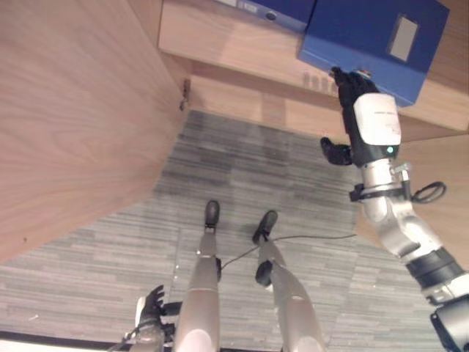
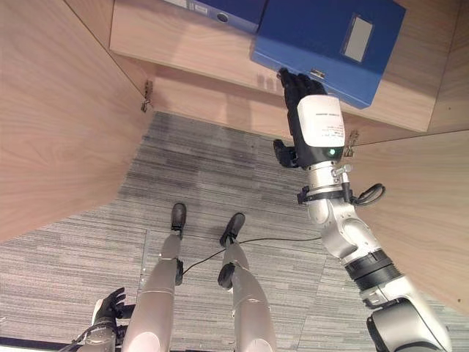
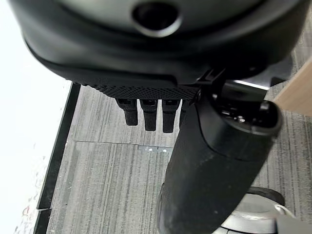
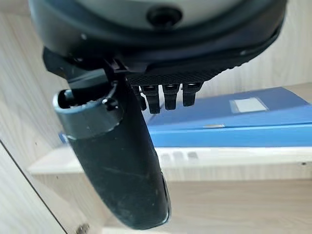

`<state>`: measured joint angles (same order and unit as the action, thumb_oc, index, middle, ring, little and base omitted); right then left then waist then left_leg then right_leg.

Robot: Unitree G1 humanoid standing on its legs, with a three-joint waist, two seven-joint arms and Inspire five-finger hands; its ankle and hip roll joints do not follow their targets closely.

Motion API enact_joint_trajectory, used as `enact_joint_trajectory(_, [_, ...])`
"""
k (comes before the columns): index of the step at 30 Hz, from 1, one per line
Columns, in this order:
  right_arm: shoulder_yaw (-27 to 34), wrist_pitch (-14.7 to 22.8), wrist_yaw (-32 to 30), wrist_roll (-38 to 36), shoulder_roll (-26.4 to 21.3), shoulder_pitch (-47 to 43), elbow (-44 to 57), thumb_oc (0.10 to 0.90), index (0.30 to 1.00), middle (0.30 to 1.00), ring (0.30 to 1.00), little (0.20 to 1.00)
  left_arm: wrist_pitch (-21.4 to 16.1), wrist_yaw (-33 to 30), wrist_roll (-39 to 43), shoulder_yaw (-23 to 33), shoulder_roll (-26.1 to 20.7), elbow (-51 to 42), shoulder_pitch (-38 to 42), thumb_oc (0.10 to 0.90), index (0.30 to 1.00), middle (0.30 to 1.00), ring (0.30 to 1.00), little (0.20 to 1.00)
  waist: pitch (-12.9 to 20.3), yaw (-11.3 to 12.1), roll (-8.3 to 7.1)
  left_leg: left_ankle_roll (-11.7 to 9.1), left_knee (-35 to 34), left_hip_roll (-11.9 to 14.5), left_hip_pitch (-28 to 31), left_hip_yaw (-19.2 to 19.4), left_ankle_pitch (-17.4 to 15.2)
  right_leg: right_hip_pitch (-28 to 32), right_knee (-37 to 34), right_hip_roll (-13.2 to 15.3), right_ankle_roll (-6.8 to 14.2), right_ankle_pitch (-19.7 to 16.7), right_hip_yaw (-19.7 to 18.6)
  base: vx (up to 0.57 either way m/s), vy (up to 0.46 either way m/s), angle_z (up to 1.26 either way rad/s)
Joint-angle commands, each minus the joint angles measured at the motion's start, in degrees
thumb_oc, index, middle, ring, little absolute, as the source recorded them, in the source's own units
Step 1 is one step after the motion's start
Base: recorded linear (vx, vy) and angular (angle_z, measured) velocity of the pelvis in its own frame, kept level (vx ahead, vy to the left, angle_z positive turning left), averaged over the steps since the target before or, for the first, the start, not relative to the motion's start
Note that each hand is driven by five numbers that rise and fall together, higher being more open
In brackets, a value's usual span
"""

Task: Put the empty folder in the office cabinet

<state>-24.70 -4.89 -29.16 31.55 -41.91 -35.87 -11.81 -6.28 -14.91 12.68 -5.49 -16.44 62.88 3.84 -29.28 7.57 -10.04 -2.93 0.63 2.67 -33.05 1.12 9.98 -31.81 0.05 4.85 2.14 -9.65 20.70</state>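
A blue folder (image 1: 374, 37) with a pale label lies flat on the wooden cabinet shelf (image 1: 220, 37), its near corner just short of the shelf's front edge. My right hand (image 1: 370, 117) is raised to it, open, with straight fingertips at the folder's front edge and the thumb held apart below. In the right wrist view the folder (image 4: 234, 122) lies just past those fingers. My left hand (image 1: 152, 304) hangs low by my side, open and holding nothing.
A second dark blue binder (image 1: 271, 11) lies further left on the same shelf. An open wooden cabinet door (image 1: 73, 110) stands at the left and another wooden panel (image 2: 432, 205) at the right. Grey striped carpet (image 1: 242, 176) lies below.
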Motion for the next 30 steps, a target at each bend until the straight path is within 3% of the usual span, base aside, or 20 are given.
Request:
enact_joint_trajectory(1, [1.7,0.1,-5.3,2.0,-2.5,-6.5,3.4,0.800,0.900,0.900,0.900,0.900,1.4,-2.4,-0.3,1.5,0.2,3.4,-5.7,0.800,0.900,0.900,0.900,0.900,-0.5,-0.3,-1.87,1.9,2.7,-3.2,0.7,-0.9,-6.1,1.6,-0.6,2.3,6.0,-0.9,-0.1,0.00,0.000,0.00])
enact_joint_trajectory(25, [-2.3,-1.4,-6.2,-1.2,-2.9,-12.8,-8.5,0.800,0.900,0.900,0.900,0.900,0.8,-2.5,-0.7,0.9,-1.3,4.0,-6.3,0.800,0.900,0.900,0.900,0.900,-0.5,0.3,-1.49,1.8,2.7,-3.4,-0.1,-0.8,-6.0,0.4,-0.6,2.4,6.0,-1.4,0.0,0.00,-0.001,0.00])
enact_joint_trajectory(26, [-2.3,-1.5,-6.2,-1.5,-2.8,-13.1,-9.0,0.800,0.900,0.900,0.900,0.900,0.8,-2.5,-0.7,0.9,-1.3,4.1,-6.3,0.800,0.900,0.900,0.900,0.900,-0.5,0.7,-1.20,1.5,2.4,-2.9,1.0,-1.4,-7.5,1.3,-0.7,1.7,6.6,-0.3,-0.9,0.08,-0.026,0.00])
enact_joint_trajectory(28, [-2.7,-1.6,-6.0,-2.1,-3.0,-14.0,-10.5,0.800,0.900,0.900,0.900,0.900,0.7,-2.4,-0.7,0.9,-1.5,4.1,-6.4,0.800,0.900,0.900,0.900,0.900,-0.5,0.9,-1.14,1.4,2.4,-2.9,0.8,-1.5,-7.5,1.1,-0.7,1.7,6.6,-0.3,-0.8,0.00,-0.008,0.02])
enact_joint_trajectory(29, [-3.0,-1.6,-6.1,-2.4,-3.0,-14.3,-11.2,0.800,0.900,0.900,0.900,0.900,0.6,-2.4,-0.7,0.8,-1.5,4.0,-6.5,0.800,0.900,0.900,0.900,0.900,-0.5,0.7,-1.33,1.8,2.5,-3.4,-0.3,-0.9,-5.9,0.2,-0.7,2.3,5.9,-1.4,0.0,0.00,0.000,0.00])
enact_joint_trajectory(30, [-3.4,-1.6,-6.0,-2.8,-3.3,-15.2,-12.1,0.800,0.900,0.900,0.900,0.900,0.6,-2.4,-0.6,0.7,-1.7,4.0,-6.4,0.800,0.900,0.900,0.900,0.900,-0.5,0.9,-1.03,1.4,2.4,-3.0,0.6,-1.6,-7.3,1.1,-0.8,1.7,6.6,-0.4,-0.8,0.00,0.000,0.00])
